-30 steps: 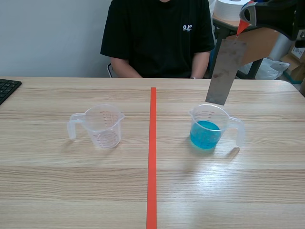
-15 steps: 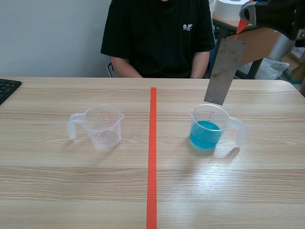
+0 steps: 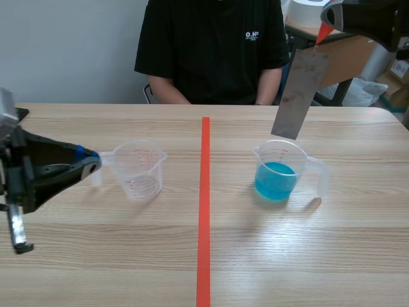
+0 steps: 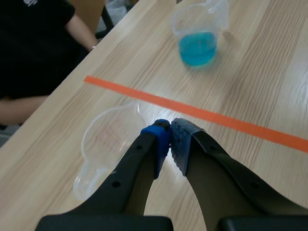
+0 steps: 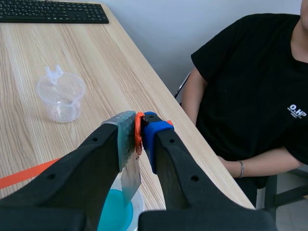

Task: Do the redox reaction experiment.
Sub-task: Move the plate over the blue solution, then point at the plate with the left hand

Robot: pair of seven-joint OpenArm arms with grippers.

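The right gripper (image 3: 327, 27) is raised over the far right of the table (image 3: 307, 256), its fingers pinching the metal strip (image 3: 299, 93) at an orange-red tab (image 3: 324, 35) on the upper end. This top grip lets the strip hang freely, slightly tilted, with its full length available for immersion. The lower edge is above the rim of the measuring cup of blue liquid (image 3: 281, 169) and not yet in the liquid; the right wrist view places the strip directly over the blue surface, so the dipping step is judged to be pending. The left gripper (image 3: 93, 163) is raised at the left, pads pressed together on nothing, its tips well above the empty measuring cup (image 3: 137, 167) and not touching it. This position is not yet suitable for steadying or fetching that cup. The table is pale wood-grain laminate, divided by an orange-red tape line (image 3: 204, 211) that separates the two cups. A keyboard (image 5: 53, 12) lies at the far left edge. A person in a black shirt (image 3: 214, 51) sits across the table before a plain wall.
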